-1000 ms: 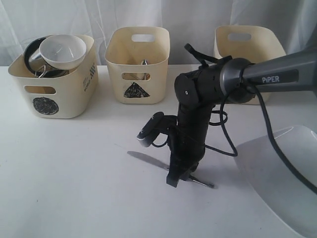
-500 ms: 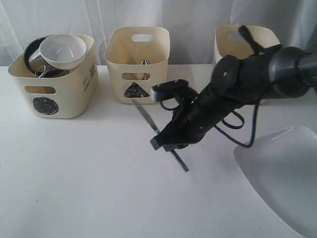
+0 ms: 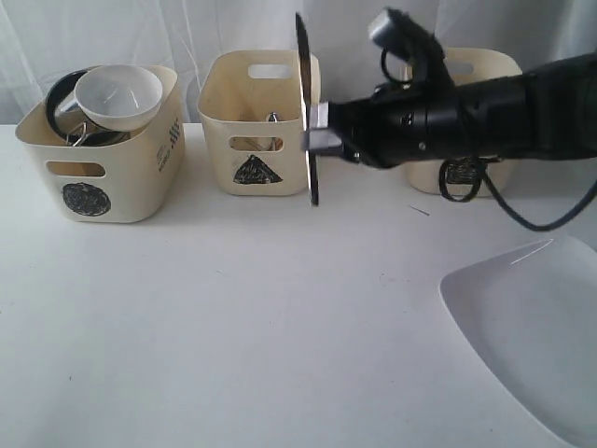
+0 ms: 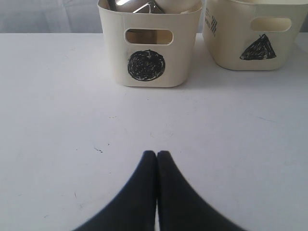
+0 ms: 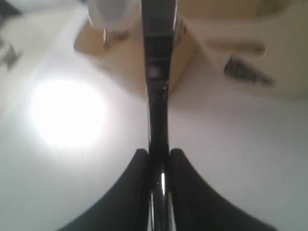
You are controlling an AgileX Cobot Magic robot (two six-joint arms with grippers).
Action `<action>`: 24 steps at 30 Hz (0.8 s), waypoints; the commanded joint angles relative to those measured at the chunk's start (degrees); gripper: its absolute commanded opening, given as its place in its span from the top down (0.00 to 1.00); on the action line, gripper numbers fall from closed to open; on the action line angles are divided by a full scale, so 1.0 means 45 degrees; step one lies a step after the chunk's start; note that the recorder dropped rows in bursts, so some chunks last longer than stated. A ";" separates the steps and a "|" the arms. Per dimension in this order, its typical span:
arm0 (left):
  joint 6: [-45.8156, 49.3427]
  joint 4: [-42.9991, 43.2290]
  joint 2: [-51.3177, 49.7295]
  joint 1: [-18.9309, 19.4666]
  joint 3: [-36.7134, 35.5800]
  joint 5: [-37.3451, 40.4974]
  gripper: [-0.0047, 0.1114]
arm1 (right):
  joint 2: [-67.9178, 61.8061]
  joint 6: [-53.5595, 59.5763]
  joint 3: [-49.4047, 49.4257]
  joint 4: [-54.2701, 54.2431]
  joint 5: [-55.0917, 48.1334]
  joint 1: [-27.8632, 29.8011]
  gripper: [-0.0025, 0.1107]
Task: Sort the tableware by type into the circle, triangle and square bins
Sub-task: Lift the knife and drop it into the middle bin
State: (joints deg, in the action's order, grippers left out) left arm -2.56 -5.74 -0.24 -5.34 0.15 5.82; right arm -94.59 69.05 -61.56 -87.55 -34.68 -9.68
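My right gripper is shut on the steel knife, which stands upright in the air just right of the triangle bin. In the right wrist view the knife runs straight out from between the fingers. The circle bin at the left holds the white bowl and steel pieces. The square bin stands behind the right arm. The large white plate lies at the front right. My left gripper is shut and empty over bare table, facing the circle bin.
The three cream bins stand in a row along the back of the white table. A white curtain hangs behind them. The triangle bin shows in the left wrist view next to the circle bin.
The right arm has lifted the knife off the table and swung it up and back, from slanted and low to upright beside the triangle bin. The left gripper shows no earlier frame.
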 commanded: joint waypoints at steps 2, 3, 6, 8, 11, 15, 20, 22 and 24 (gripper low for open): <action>-0.0044 0.0004 0.0053 0.0008 -0.0034 -0.0029 0.96 | -0.0777 0.0870 -0.1814 -0.1698 -0.0032 0.0399 0.98; -0.0044 0.0004 0.0053 0.0008 -0.0034 -0.0029 0.96 | -0.1056 0.0870 -0.2300 -0.1698 -0.0061 0.0399 0.98; -0.0044 0.0004 0.0053 0.0008 -0.0034 -0.0029 0.96 | -0.2035 0.0790 -0.3860 -0.1755 -0.0092 0.0399 0.98; -0.0044 0.0004 0.0053 0.0008 -0.0034 -0.0029 0.96 | -0.2800 0.0412 -0.4931 -0.1755 -0.0092 0.0399 0.98; -0.0044 0.0004 0.0053 0.0008 -0.0034 -0.0029 0.96 | -0.4260 -0.0057 -0.6780 -0.1755 -0.0117 0.0399 0.98; -0.0044 0.0004 0.0053 0.0008 -0.0034 -0.0029 0.96 | -0.6350 -0.0565 -0.9084 -0.1704 -0.0100 0.0310 0.98; -0.0044 0.0004 0.0053 0.0008 -0.0034 -0.0029 0.96 | -0.8408 -0.0893 -1.1562 -0.0552 0.0671 -0.0034 0.88; -0.0044 0.0004 0.0053 0.0008 -0.0034 -0.0029 0.96 | -0.9025 -0.0893 -1.2283 0.0330 0.0693 -0.0158 0.78; -0.0044 0.0004 0.0053 0.0008 -0.0034 -0.0029 0.96 | -0.9279 -0.0990 -1.2713 0.0913 0.0801 -0.0285 0.69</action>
State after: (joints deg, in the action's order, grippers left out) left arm -2.56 -5.74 -0.24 -5.34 0.15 5.82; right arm -135.07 65.10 -115.69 -87.18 -31.00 -9.99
